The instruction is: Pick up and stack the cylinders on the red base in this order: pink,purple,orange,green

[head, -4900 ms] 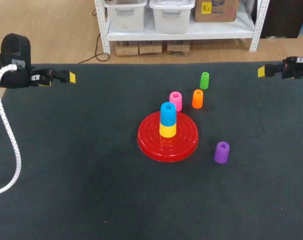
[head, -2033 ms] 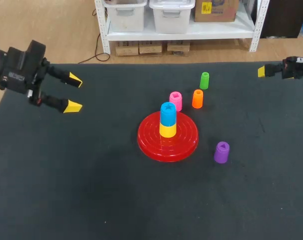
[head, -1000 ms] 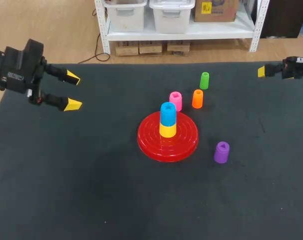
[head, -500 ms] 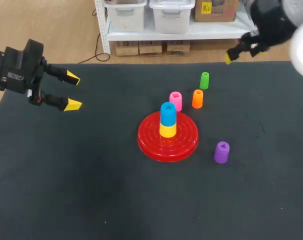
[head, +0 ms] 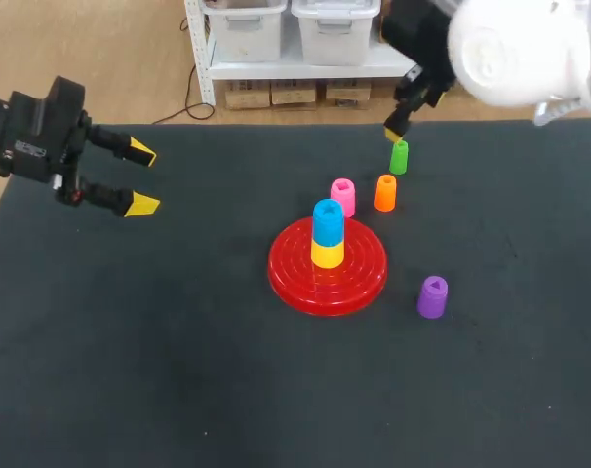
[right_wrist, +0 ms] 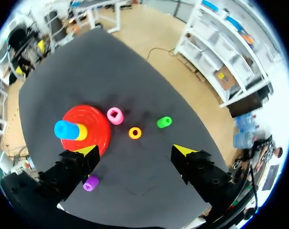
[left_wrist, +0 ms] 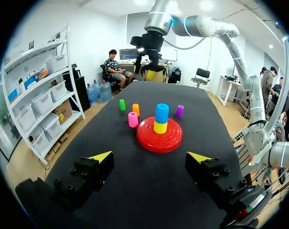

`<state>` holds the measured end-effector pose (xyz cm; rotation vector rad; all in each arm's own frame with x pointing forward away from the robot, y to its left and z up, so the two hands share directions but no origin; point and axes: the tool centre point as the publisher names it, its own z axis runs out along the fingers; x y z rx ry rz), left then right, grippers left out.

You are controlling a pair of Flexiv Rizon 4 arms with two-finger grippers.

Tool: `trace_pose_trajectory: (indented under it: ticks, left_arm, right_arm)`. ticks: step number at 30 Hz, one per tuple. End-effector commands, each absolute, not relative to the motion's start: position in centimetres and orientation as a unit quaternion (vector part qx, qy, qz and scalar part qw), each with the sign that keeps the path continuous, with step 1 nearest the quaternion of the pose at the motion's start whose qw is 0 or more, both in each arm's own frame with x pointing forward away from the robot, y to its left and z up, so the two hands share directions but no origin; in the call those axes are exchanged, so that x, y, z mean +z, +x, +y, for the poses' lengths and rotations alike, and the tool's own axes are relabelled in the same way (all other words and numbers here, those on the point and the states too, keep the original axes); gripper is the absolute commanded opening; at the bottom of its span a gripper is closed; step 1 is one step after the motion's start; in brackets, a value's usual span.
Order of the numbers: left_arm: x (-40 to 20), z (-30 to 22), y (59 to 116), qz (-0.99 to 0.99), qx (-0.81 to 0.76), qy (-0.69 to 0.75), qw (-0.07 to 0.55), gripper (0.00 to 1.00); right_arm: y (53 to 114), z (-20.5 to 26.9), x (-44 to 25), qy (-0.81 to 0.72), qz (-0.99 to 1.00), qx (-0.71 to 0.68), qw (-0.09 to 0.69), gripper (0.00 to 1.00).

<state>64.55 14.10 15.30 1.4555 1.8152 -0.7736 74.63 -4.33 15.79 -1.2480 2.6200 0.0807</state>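
The left gripper (head: pixel 142 178) was spread wide, its two yellow-tipped fingers well apart and touching nothing, with nothing between them. It hung high over the black table (head: pixel 178 351) close to the left edge, near the far corner, slanting downward with its fingers aimed at the middle. A broad stretch of bare tabletop lay ahead of it, up to the red base (head: pixel 359 278). A yellow cylinder (head: pixel 327 255) stood on that base, with a blue cylinder (head: pixel 328 222) stacked upon it. Beyond the base from this gripper stood the pink cylinder (head: pixel 342 197), just off the base's rim, then the orange cylinder (head: pixel 385 192) and the green cylinder (head: pixel 399 157), each upright and apart from the others. The purple cylinder (head: pixel 432 296) stood alone off the base's other side. The right gripper (right_wrist: pixel 136 150) was likewise wide open and empty. It was held high above the table near the far edge and looked straight down, with the orange cylinder beneath the gap between its fingers and the green one just beside that.
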Motion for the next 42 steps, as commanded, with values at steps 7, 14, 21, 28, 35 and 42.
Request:
trace_pose_trajectory:
  ticks: [7, 14, 21, 28, 35, 42]
  left_arm:
    - [15.2, 14.2, 64.5, 0.696, -0.297, 0.558, 0.34, 1.0]
    - [15.2, 14.2, 64.5, 0.696, -0.297, 0.558, 0.34, 1.0]
    - [15.2, 14.2, 64.5, 0.696, -0.297, 0.558, 0.34, 1.0]
    - [15.2, 14.2, 64.5, 0.696, -0.297, 0.558, 0.34, 1.0]
    - [15.2, 14.2, 64.5, 0.696, -0.297, 0.558, 0.34, 1.0]
    - [15.2, 14.2, 64.5, 0.696, -0.297, 0.558, 0.34, 1.0]
  right_arm:
    - [75.0, -3.6, 15.7, -0.43, 0.895, 0.021, 0.115, 1.0]
    - [75.0, -3.6, 15.7, -0.43, 0.895, 0.021, 0.115, 1.0]
    - [75.5, -3.5, 14.7, -0.444, 0.892, 0.006, 0.077, 1.0]
    - [76.3, -0.9, 13.6, -0.494, 0.869, -0.005, 0.036, 1.0]
    - [76.1, 0.9, 12.0, -0.532, 0.846, -0.011, 0.026, 1.0]
    - [76.0, 1.6, 10.3, -0.556, 0.83, -0.003, 0.031, 1.0]
